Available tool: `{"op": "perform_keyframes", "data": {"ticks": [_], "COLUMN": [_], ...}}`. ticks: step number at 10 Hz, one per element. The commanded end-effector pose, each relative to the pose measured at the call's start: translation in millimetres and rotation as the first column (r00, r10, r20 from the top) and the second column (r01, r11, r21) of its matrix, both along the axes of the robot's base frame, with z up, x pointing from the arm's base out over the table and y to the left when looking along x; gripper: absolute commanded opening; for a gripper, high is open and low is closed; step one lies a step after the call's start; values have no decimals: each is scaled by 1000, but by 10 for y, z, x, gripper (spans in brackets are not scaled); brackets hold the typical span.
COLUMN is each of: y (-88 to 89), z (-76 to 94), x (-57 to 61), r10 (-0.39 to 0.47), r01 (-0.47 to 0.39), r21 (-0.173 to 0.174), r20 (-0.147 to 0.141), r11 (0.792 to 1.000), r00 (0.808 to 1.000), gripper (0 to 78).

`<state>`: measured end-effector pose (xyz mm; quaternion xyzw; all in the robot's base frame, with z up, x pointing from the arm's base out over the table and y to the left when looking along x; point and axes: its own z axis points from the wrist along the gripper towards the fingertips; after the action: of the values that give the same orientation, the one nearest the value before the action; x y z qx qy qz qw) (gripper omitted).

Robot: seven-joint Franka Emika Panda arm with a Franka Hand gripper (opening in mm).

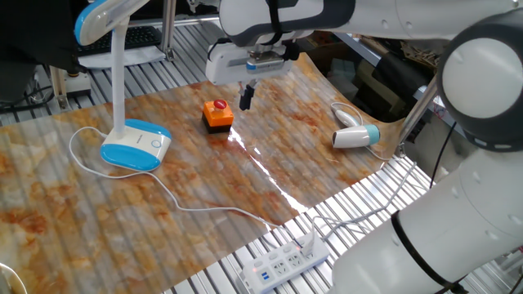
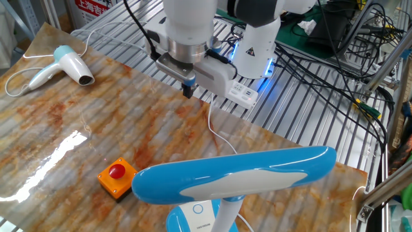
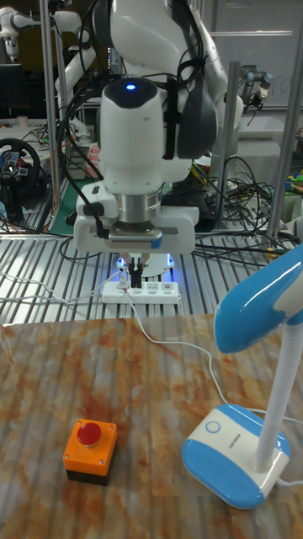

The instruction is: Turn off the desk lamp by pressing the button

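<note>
above far tabletop (image 1: 270, 175) edge, end effector (image 1: 246, 95) raised, fingers shut. desk lamp (image 3: 240, 450) well apart; button (image 3: 212, 426) on base top. descent to be centred, press kept light.

A robotics lab: a metal-slatted worktop (image 2: 309, 138) under a marbled mat (image 1: 270, 155), tangled cables (image 2: 335, 45), a power strip (image 1: 282, 263), aluminium frame posts (image 3: 290, 118), and a second robot arm (image 3: 17, 25) behind.

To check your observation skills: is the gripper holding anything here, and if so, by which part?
Nothing is held. The gripper hangs in the air above the table, clear of the lamp and the red button box.
</note>
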<state>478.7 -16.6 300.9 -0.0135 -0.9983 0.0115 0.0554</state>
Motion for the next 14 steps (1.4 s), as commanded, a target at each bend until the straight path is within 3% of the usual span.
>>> {"op": "perform_keyframes", "data": {"ticks": [1, 5, 7, 8, 10, 14], "y": [41, 68, 60, 63, 119, 107], "z": [53, 180, 272, 283, 460, 506], "x": [16, 91, 131, 140, 184, 168], "r10": [12, 12, 11, 9, 0, -4], "r01": [-13, -13, -12, -10, 0, 5], "r21": [15, 10, 11, 11, 3, -12], "r20": [13, 30, 64, 69, 66, 84], "r11": [1000, 1000, 1000, 1000, 1000, 1000], "r00": [1000, 999, 998, 998, 998, 996], "gripper": [0, 0, 0, 0, 0, 0]}}
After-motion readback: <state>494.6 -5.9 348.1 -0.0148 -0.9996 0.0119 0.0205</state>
